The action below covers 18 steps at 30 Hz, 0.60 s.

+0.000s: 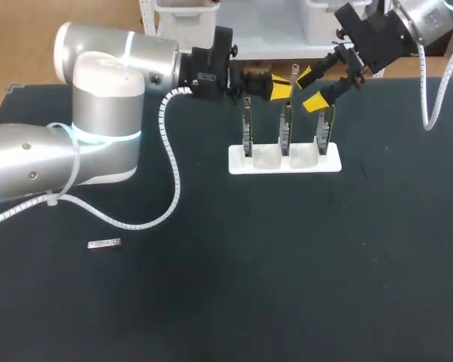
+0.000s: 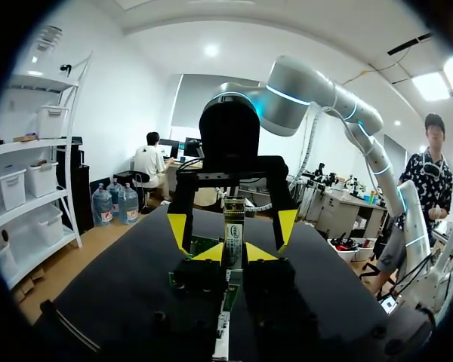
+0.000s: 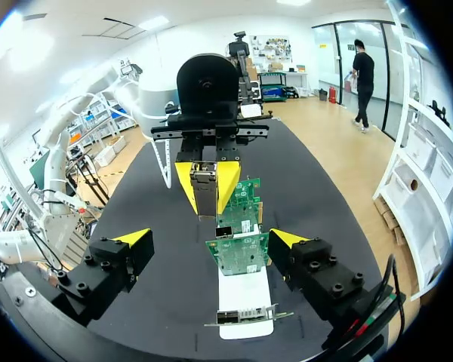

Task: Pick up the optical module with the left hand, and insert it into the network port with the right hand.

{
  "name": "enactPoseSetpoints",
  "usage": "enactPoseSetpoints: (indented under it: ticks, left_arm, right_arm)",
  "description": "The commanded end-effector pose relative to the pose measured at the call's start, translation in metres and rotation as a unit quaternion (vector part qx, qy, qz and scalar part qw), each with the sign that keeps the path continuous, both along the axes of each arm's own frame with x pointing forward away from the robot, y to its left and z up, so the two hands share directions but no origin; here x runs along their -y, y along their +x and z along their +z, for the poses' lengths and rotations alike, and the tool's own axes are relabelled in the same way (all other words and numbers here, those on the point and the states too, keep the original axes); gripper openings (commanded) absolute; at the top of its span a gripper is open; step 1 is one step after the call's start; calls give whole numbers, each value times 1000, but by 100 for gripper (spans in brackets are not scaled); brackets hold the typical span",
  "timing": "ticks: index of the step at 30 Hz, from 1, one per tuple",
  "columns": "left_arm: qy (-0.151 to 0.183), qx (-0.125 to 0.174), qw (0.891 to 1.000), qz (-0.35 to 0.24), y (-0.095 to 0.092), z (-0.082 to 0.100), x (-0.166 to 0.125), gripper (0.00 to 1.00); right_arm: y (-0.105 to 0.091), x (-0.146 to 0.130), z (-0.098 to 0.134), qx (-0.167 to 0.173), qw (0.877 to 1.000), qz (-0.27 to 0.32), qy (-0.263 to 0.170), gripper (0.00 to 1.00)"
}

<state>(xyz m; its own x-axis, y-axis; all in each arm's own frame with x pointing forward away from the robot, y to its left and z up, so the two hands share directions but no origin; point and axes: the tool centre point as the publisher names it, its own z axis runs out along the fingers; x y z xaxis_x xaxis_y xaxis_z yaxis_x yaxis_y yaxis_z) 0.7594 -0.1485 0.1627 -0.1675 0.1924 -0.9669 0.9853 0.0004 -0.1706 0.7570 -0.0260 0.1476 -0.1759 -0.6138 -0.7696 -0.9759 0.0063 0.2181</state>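
My left gripper [image 1: 283,90] is shut on a small metal optical module [image 1: 294,73] and holds it above the row of network cards [image 1: 285,128]. In the left wrist view the module [image 2: 234,219] stands upright between the yellow tips of the left gripper [image 2: 234,253]. My right gripper [image 1: 309,89] faces it, open, its two fingers just short of the module and neither touching it. In the right wrist view the right gripper [image 3: 210,240] stands wide open, with the left gripper [image 3: 205,188] and the module [image 3: 204,177] just ahead and the green cards [image 3: 238,253] below.
A white stand [image 1: 283,162] holds three upright cards at the back middle of the black table. A second small module [image 1: 104,243] lies flat at the left front. The left arm's white cable [image 1: 170,162] trails over the table.
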Motion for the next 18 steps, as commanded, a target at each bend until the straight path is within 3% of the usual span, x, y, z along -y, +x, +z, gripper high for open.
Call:
enactPoseSetpoints:
  ticks: [1,18]
  left_arm:
    - [0,0,1000,-1,1,0,1,0]
    - [0,0,1000,-1,1,0,1,0]
  right_arm:
    - [1,0,0,-1,1000,1,0,100]
    - [5,7,13,37,999,-11,-11,100]
